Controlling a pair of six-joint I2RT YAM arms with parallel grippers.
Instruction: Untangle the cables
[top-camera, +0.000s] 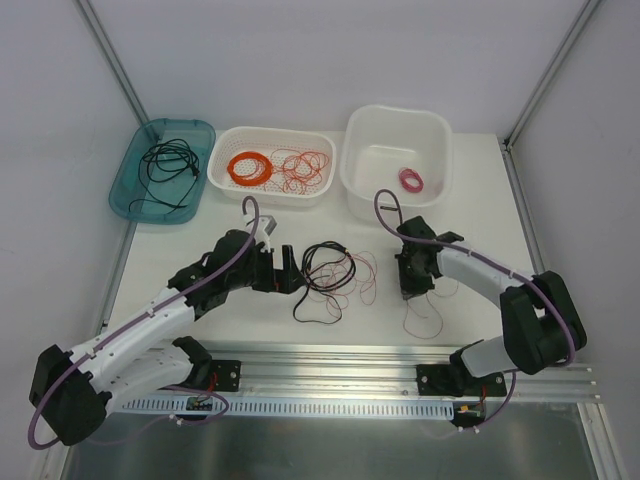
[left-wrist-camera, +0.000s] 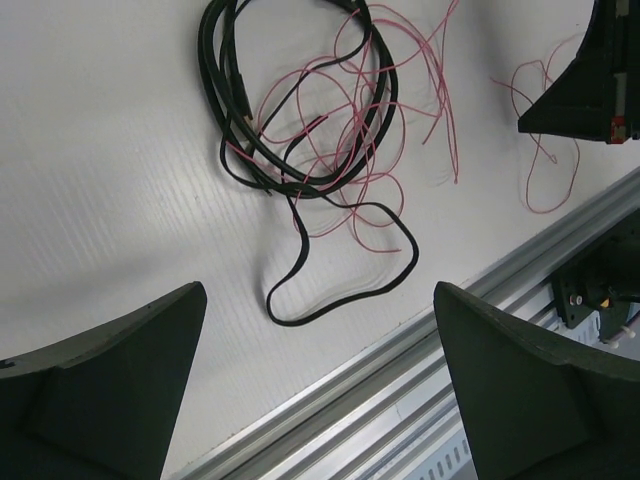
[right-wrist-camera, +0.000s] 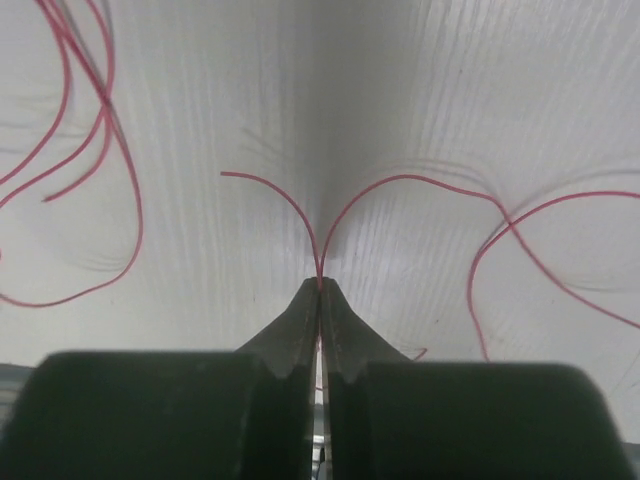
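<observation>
The cables (top-camera: 330, 272) are seen lying on the table (top-camera: 480, 220) between the two grippers, just ahead of the left gripper (left-wrist-camera: 318, 298), whose jaws are spread wide; a thin red wire (right-wrist-camera: 430, 178) is pinched in the closed right gripper (right-wrist-camera: 320, 288)

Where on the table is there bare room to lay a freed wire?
Bare: the table between teal tray and left arm, and the strip between basket and tangle. Crowded: between left gripper and right gripper, where the tangle and the pinched red wire spread.
</observation>
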